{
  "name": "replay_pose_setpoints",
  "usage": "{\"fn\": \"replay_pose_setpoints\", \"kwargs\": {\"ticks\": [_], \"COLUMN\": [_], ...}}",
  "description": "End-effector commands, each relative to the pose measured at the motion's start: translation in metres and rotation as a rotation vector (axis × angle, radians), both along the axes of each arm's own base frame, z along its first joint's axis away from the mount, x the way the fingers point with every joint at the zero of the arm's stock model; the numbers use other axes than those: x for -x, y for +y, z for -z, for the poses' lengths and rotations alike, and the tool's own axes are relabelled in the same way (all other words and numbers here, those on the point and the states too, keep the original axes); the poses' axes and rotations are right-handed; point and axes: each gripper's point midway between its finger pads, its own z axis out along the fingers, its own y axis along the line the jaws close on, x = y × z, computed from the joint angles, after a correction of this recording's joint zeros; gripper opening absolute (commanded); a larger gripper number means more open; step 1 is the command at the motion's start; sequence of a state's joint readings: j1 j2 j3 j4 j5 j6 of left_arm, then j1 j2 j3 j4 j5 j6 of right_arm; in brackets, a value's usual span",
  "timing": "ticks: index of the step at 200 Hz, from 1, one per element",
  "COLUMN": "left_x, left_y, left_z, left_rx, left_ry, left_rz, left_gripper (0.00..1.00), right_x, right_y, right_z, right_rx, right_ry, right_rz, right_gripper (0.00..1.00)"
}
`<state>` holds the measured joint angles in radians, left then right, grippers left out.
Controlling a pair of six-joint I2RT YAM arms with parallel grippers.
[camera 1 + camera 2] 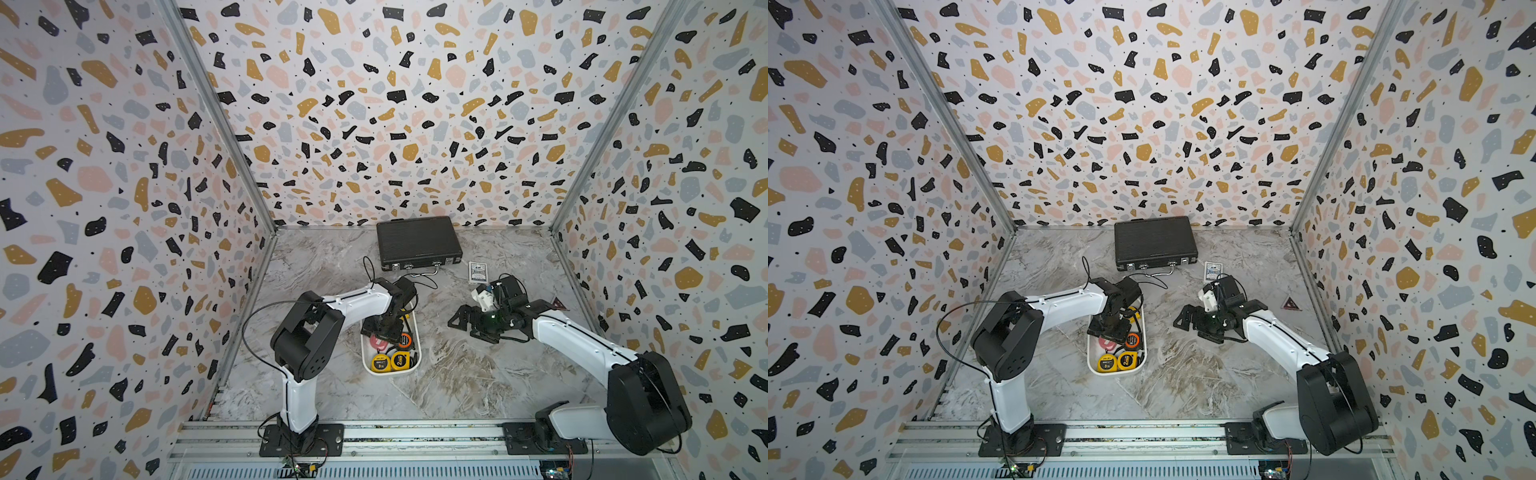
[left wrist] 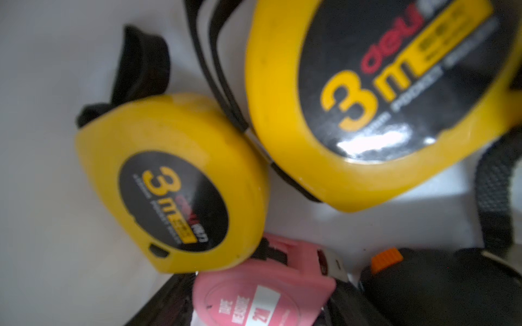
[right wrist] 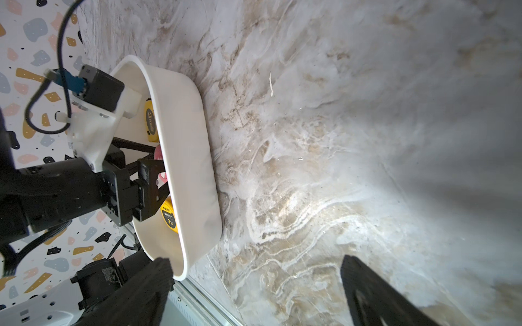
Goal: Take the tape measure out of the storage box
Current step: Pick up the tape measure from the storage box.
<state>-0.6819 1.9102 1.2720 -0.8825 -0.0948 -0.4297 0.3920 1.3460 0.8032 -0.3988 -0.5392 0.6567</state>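
The left gripper (image 1: 383, 332) is hanging inside the storage box (image 1: 418, 349), jaws flanking the pink tape measure (image 2: 254, 296) — grip uncertain; tight-packed yellow tape measures (image 2: 175, 183) risk snagging it. The right gripper (image 3: 254, 290) is hovering wide open, empty.

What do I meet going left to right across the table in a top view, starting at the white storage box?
storage box → right gripper, open above the table → red triangle sticker

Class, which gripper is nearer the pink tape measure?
Left. The left gripper is in the storage box, just above the pink tape measure; the right gripper hangs outside the box.
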Motion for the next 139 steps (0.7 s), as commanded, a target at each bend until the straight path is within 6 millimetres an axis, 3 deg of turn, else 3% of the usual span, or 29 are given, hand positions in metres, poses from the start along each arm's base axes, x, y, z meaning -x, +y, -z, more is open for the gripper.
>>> {"fn": "replay_pose_setpoints", "kwargs": {"ticks": [1,47,81,139], "left_x": [0.011,0.014,0.008,0.007], "left_y": [-0.003,-0.005,-0.002,0.01], "left_z": [0.015,0.008,-0.023,-0.084], "left_rx": [0.005,0.029,0.041,0.061], "left_ry": [0.064,0.06,-0.007,-0.12], "left_rz": [-0.018,-0.041,-0.064,-0.116], "left_gripper": [0.66,0.36,0.16,0.05], "right_x": [-0.004,-0.005,-0.007,-0.008], "right_y": [0.002,0.004,0.007,0.01], "right_z": [-0.015,-0.017,-0.024,-0.036], "right_rx": [-0.013,-0.022,-0.041,-0.07], "right_ry": [-0.019,-0.019,-0.039,-0.068], "right_rz": [-0.012,-0.016,-0.022,-0.028], "right_gripper": [0.99,0.99,0.99,0.99]}}
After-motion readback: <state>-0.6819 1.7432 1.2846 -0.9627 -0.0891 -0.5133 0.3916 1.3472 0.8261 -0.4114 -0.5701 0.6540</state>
